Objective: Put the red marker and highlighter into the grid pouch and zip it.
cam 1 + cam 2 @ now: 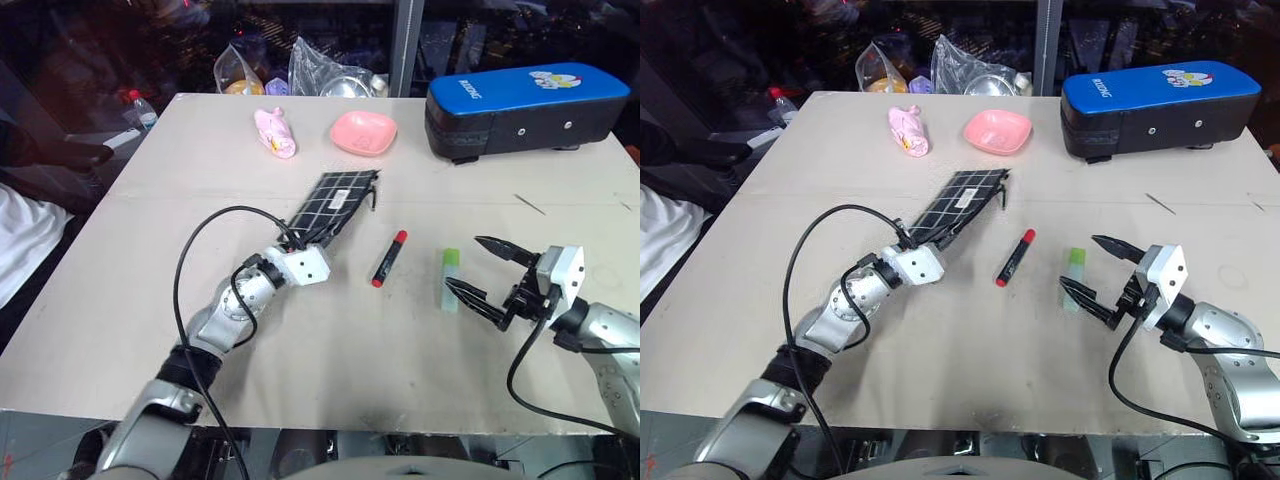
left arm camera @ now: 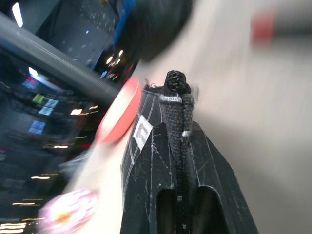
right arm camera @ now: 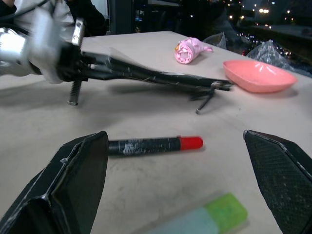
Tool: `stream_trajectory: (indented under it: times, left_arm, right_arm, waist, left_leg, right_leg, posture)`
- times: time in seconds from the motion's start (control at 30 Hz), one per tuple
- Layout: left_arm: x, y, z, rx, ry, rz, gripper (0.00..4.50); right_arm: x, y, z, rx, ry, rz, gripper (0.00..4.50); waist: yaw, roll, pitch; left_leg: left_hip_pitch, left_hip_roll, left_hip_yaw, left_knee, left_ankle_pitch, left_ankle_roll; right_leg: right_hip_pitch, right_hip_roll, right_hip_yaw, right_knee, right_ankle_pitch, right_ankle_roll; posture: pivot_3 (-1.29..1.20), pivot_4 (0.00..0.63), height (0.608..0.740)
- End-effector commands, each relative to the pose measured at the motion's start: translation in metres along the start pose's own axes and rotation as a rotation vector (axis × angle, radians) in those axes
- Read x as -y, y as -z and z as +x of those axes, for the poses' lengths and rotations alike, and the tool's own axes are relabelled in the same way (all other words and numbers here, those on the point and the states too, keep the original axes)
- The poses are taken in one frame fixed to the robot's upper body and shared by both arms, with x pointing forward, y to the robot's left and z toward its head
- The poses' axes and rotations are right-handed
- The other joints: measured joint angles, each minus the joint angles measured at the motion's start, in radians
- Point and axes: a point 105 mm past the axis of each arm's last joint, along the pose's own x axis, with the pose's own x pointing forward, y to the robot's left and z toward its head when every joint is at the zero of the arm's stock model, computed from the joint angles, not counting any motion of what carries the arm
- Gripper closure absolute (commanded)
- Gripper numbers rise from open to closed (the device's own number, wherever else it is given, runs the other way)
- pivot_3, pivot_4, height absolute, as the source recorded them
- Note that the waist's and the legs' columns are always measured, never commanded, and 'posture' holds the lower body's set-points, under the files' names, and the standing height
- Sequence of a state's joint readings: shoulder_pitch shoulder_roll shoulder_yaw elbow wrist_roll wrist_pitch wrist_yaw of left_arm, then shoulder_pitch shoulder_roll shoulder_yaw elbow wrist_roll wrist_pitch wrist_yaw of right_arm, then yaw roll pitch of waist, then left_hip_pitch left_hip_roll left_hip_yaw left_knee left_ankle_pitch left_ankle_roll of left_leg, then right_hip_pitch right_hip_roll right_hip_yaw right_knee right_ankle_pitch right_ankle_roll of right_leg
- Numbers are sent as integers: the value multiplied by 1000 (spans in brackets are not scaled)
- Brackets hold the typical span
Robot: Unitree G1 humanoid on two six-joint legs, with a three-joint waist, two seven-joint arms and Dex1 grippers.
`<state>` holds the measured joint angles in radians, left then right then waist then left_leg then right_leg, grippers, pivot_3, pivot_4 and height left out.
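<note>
While the left gripper (image 1: 298,243) sits near the centre of the left eye frame, we see its jaws clamped on the near end of the grid pouch (image 1: 336,203), which slants up and to the right from there. In the right wrist view that end of the pouch is raised off the table (image 1: 150,300) while its far end, with the zipper pull, rests down near the pink dish (image 1: 363,133).

The red marker (image 1: 389,258) lies flat just right of the pouch, apart from it, its red cap toward the top of the frame. Further right lies the highlighter (image 1: 450,279), its brighter green cap also toward the top.

At the lower right we see the right gripper (image 1: 480,269) with its jaws wide apart, holding nothing; its lower finger reaches right up beside the highlighter, though we cannot tell whether it touches.

Along the top of the frame stand a pink wrapped bundle (image 1: 275,132), the dish and, at upper right, a blue-and-black case (image 1: 525,105).
</note>
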<state>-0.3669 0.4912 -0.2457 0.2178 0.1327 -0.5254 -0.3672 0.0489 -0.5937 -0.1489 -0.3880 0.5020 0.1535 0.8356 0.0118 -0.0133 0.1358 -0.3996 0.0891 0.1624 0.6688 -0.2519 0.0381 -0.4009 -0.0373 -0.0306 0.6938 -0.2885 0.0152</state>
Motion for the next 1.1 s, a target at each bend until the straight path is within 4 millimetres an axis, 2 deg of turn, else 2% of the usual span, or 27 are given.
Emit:
stream_trajectory:
  times: [0.03, 0.17, 0.23, 0.43, 0.63, 0.83, 1.1]
  left_arm:
    - [-25, -30, 1, 119, -41, -166, 4437]
    - [-31, -59, 4, 241, 4, -340, 4437]
    - [-28, -64, 4, 265, 34, -380, 4437]
    - [-8, -60, -1, 246, 113, -361, 4437]
    - [-2, -59, 1, 241, 117, -353, 4437]
    - [1, -58, 1, 235, 127, -349, 4437]
    - [4, -58, 0, 230, 137, -341, 4437]
  right_arm:
    - [0, -15, 9, 22, 8, -39, 0]
    - [17, -23, 22, 18, 144, -26, 0]
    - [26, -28, 28, 14, 195, -3, 0]
    - [44, -28, 39, -96, 298, 97, 0]
    - [45, -25, 53, -162, 279, 286, 0]
    - [50, -16, 58, -224, 291, 320, 0]
    - [60, -19, 61, -209, 300, 333, 0]
  waist:
    - [0, 0, 0]
    - [-1, 0, 0]
    - [-2, 0, 0]
    - [-2, 0, 0]
    - [-3, 0, 0]
    - [-3, 0, 0]
    - [-12, 0, 0]
  left_leg:
    - [0, 0, 0, 0, 0, 0]
    - [0, 0, 0, 0, 0, 0]
    - [0, 0, 0, 0, 0, 0]
    - [0, -1, 0, 0, 0, 0]
    - [0, 0, 0, 0, 0, 0]
    - [-2, 0, 0, -1, 0, 0]
    - [-3, 0, 0, -1, 0, 0]
  right_leg:
    - [0, 0, 0, 0, 0, 0]
    - [0, 1, 1, 0, 0, 0]
    - [0, 1, 1, 0, 0, 0]
    - [0, 2, 3, -1, 0, 0]
    - [0, 2, 3, -1, 0, 0]
    - [-1, 2, 3, -2, 0, 0]
    - [-2, 2, 3, -2, 0, 0]
  posture:
    - [0, 150, 740]
    - [0, 150, 740]
    - [0, 150, 740]
    - [0, 150, 740]
    - [0, 150, 740]
    - [0, 150, 740]
    - [0, 150, 740]
